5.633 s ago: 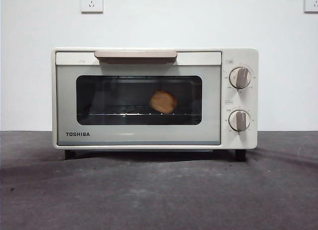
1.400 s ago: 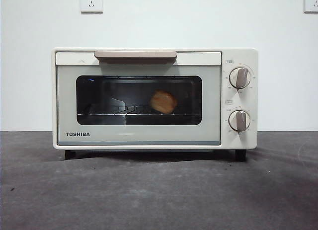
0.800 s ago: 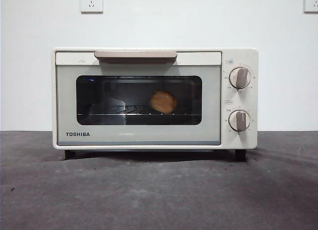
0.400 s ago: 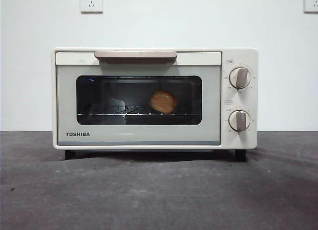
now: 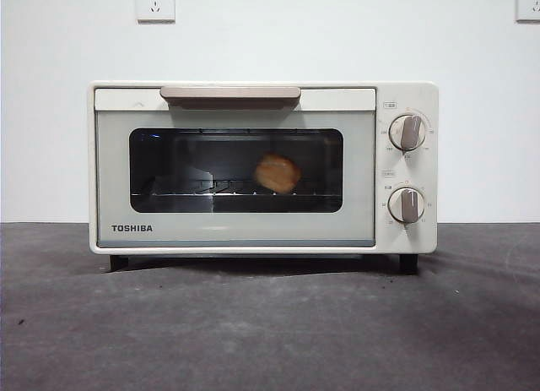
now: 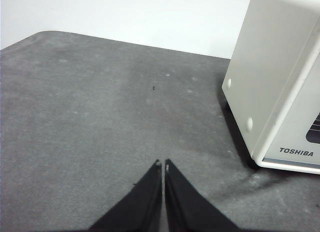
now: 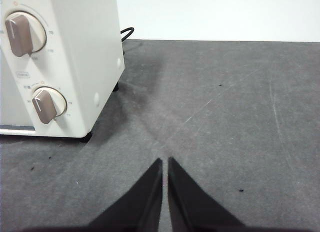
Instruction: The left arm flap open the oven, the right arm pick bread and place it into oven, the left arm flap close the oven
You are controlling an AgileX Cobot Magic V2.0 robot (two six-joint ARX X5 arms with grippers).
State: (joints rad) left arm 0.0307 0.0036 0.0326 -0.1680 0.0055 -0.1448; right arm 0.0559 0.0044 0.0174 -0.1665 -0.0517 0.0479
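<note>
The cream-white TOSHIBA oven (image 5: pixel 236 230) stands on the table with its door closed and its beige handle (image 5: pixel 229 93) along the top. Through the dark glass window the golden-brown bread (image 5: pixel 277 173) rests on the wire rack inside. My left gripper (image 6: pixel 163 164) is shut with nothing in it, hovering over the grey table off the oven's side panel (image 6: pixel 270 76). My right gripper (image 7: pixel 165 162) is shut too, holding nothing, over the table beside the oven's knob end (image 7: pixel 80 66). Neither arm shows in the front view.
Two beige knobs (image 5: pixel 407 132) (image 5: pixel 407 205) sit on the oven's right panel. A black power cord (image 7: pixel 126 32) runs behind the oven. Wall sockets (image 5: pixel 155 1) hang on the white wall. Grey table surface (image 5: pixel 270 332) spreads in front.
</note>
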